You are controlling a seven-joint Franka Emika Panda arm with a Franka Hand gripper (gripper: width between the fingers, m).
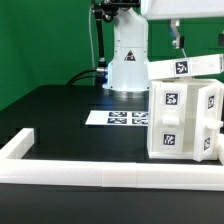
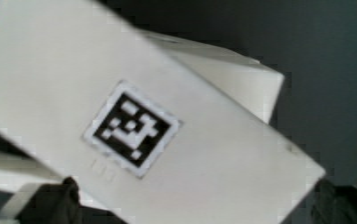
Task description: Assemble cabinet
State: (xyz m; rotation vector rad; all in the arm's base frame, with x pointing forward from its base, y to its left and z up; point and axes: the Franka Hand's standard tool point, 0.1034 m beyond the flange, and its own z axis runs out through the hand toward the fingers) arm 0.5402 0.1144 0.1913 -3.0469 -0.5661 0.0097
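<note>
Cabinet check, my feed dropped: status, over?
Gripper open, holding nothing. Tagged panel lies tilted atop cabinet body, near the exterior view's right. Nothing blocking.

The arm stands upright at the far side, its white base visible. The tool hangs high toward the exterior view's right, jaws spread wide.
</note>
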